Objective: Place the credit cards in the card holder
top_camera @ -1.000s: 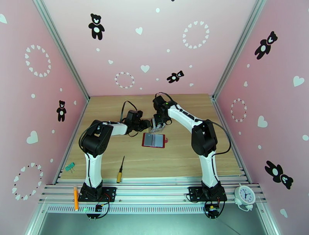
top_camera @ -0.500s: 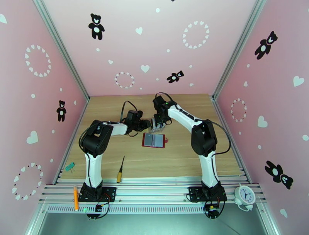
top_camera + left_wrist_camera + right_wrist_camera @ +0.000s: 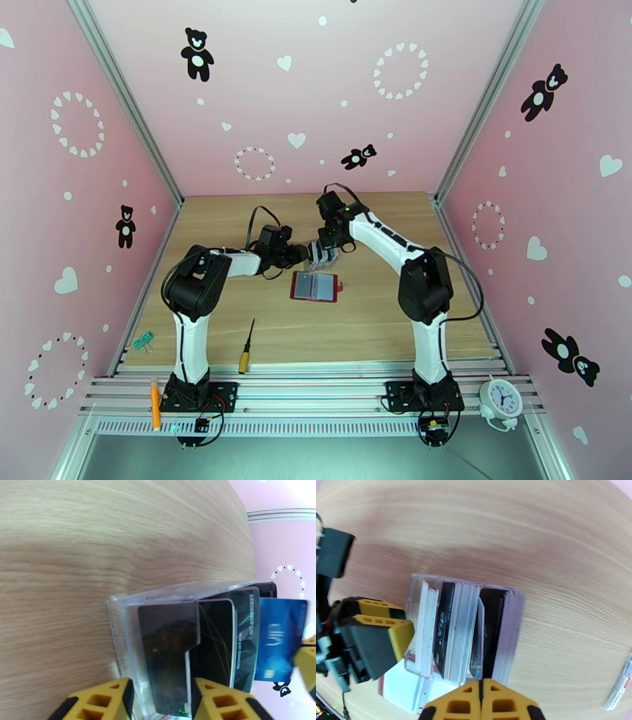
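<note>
At the left of the worktop (image 3: 371,331) we see a screwdriver (image 3: 246,347) lying near the front edge. The left arm (image 3: 189,339) rises from its base to a bent elbow, and its forearm then runs low and level to the right. There the left gripper (image 3: 162,685) has its jaws set on either side of the end of a clear rack (image 3: 120,618), pinching it. The rack stands on the wood with the credit cards (image 3: 462,630) on edge in its slots, a black card (image 3: 243,638) among them and a blue card (image 3: 280,638) standing proud of the rest. Just in front of the rack the card holder (image 3: 314,286) lies open and flat, grey slots up. The right arm (image 3: 426,347) reaches forward and leftward from a high elbow, its wrist bent down over the rack. The right gripper (image 3: 481,685) points downward, its jaws pressed together on the blue card's outer edge.
</note>
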Tool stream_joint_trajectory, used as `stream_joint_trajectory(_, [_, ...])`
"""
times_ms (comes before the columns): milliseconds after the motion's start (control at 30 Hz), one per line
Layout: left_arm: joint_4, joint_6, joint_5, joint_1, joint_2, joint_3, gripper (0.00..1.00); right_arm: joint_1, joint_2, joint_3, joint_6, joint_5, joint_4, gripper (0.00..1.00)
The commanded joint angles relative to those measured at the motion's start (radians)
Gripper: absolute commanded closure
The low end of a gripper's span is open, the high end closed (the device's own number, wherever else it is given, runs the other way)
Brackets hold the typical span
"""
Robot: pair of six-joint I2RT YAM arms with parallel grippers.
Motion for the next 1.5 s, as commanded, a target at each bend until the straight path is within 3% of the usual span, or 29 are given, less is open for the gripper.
stream_joint_trajectory(0, [-0.084,0.003,0.005,-0.004,0.006,-0.008,0.55,-0.01,-0.078,-0.022,0.027,0.024,0.008,1.0])
stream_joint_trajectory(167, [-0.082,0.006,0.005,-0.004,-0.001,-0.012,0.55,-0.025,-0.15,-0.068,0.052,-0.007,0.035,1.0])
stream_joint_trajectory(600, [-0.083,0.027,-0.008,-0.004,-0.066,-0.035,0.53,-0.075,-0.353,-0.281,0.187,-0.293,0.199,1.0])
stream_joint_trajectory(867, [-0.123,0.061,-0.044,-0.004,-0.151,-0.054,0.49,-0.101,-0.47,-0.571,0.349,-0.588,0.487,1.0])
stream_joint_trajectory(1067, [-0.191,0.103,-0.096,-0.004,-0.207,-0.052,0.47,-0.104,-0.513,-0.797,0.511,-0.727,0.771,1.0])
stream_joint_trajectory(1267, [-0.276,0.145,-0.142,-0.004,-0.252,-0.055,0.47,-0.107,-0.518,-0.96,0.67,-0.771,1.033,1.0])
stream_joint_trajectory(1467, [-0.305,0.181,-0.13,-0.009,-0.281,-0.12,0.46,-0.107,-0.501,-1.076,0.703,-0.78,1.199,1.0])
